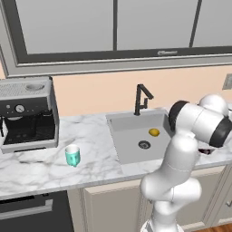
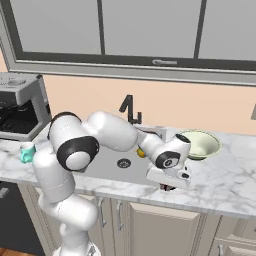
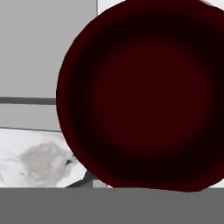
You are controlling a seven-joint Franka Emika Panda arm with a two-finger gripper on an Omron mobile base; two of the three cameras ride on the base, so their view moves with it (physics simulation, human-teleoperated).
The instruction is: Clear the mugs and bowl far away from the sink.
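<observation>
Gripper hangs low at the counter's front edge, just right of the sink, pointing down. Fingertips hidden behind the hand in the right base view; whether jaws are together or clamped on the mug – can't tell from the pics.

Directly under the hand: dark maroon mug. In the hand view it's seen straight down the mouth – round rim, deep wine-red wall, inside nearly black toward the bottom, no handle visible. Very close to the cam. In the right base view just a sliver of red peeks out below the hand; in the left base view a dark bit shows behind the forearm, on the counter right of the basin.

Bowl – wide, shallow, pale cream-green, upright, on the marble countertop just behind/right of the hand, near the sink's right rim.

Sink: grey rect. recessed basin, round drain, thin black angular faucet at the back. Small yellow item lies inside, near the right wall.

Teal mug – white inside, upright, on the counter left of the sink, well apart from it, just in front of the espresso machine.
</observation>
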